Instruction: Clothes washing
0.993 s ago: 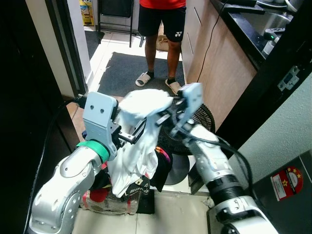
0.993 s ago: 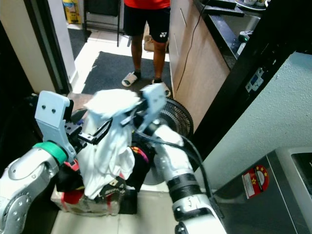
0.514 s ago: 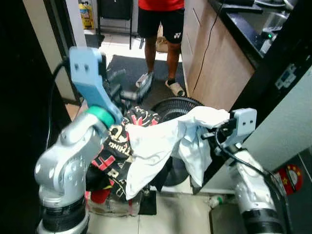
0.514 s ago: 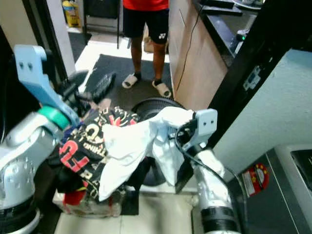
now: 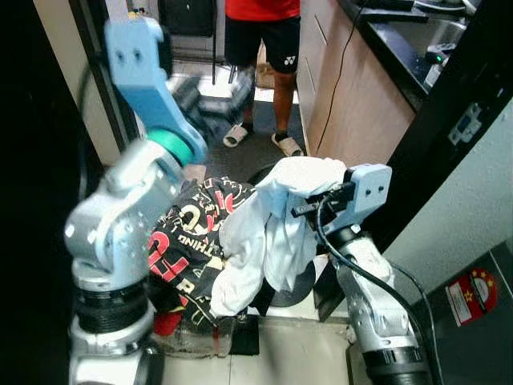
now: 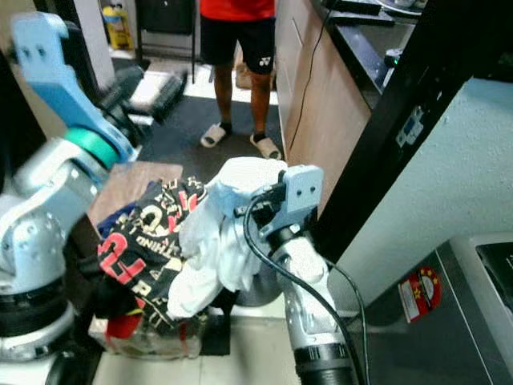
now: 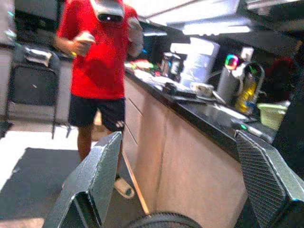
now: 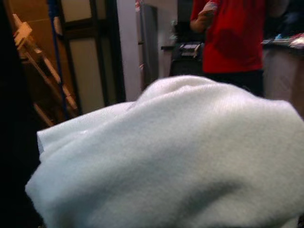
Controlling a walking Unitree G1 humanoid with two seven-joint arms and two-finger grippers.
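Right gripper point(image 5: 300, 207) fingers clamped on white garment point(image 5: 264, 233), apparently; left gripper point(image 7: 180, 185) raised, fingers wide apart, empty. Transfer step; next, carry to washer.

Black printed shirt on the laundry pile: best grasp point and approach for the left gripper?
Judging by its pose, take the black printed shirt at its raised fold near the top, coming from above on the robot's left. The white garment, draped from the right gripper, covers its right side. The left gripper is raised and open.
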